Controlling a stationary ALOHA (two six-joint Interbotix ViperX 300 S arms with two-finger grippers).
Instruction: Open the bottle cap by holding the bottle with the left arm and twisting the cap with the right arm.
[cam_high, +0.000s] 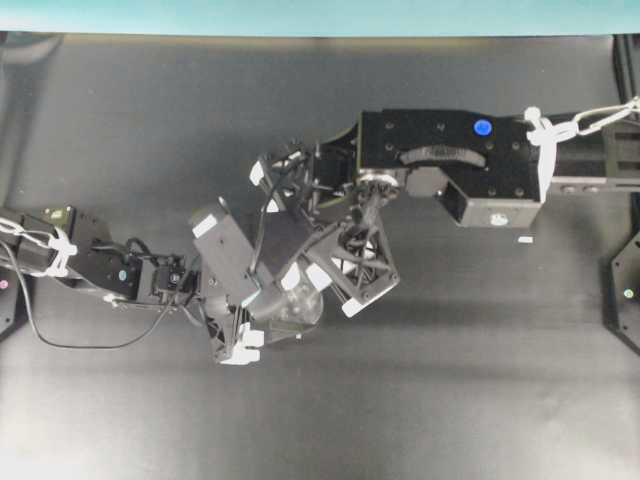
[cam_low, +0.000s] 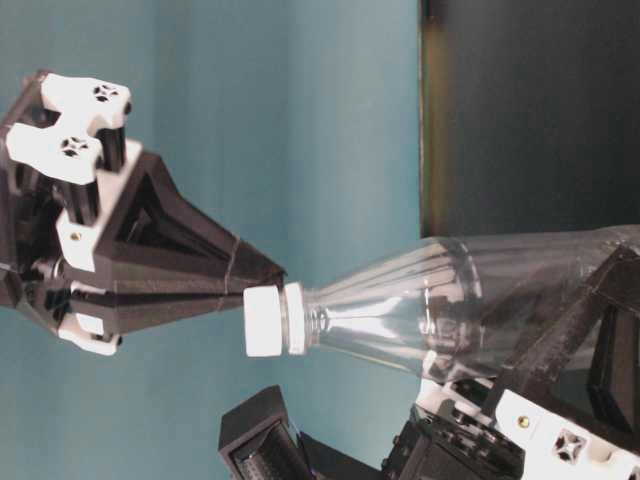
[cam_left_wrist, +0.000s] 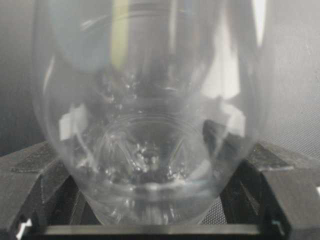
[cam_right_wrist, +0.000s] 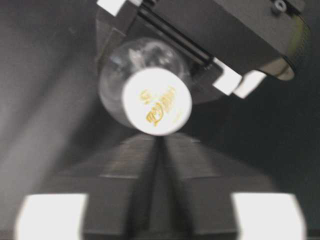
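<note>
While the left claw clamps the body of the bottle near its base, the bottle stands roughly upright, base down near the counter, neck aimed at the right arm. Left wrist view: clear rounded base sits between the two black fingers, which press its sides, so this claw is gripping the bottle. Right claw is closed with nothing in it: jaws pinched together to a point, tip just beside the rim of the cap, off to one side, not around it. Right wrist view agrees: white cap face-on with gold print, closed jaws below it. Cap is on the neck; no gap visible. Judgement on handling: bottle looks empty, thin-walled, very light; it will dent under a hard squeeze and could spin in the left grip once torque comes on. Smooth plastic, likely slippery. The cap is small, stiff and narrower than the body; best hold is across its side wall, pads on opposite sides. For that, the right claw would first have to open and centre on the cap.
</note>
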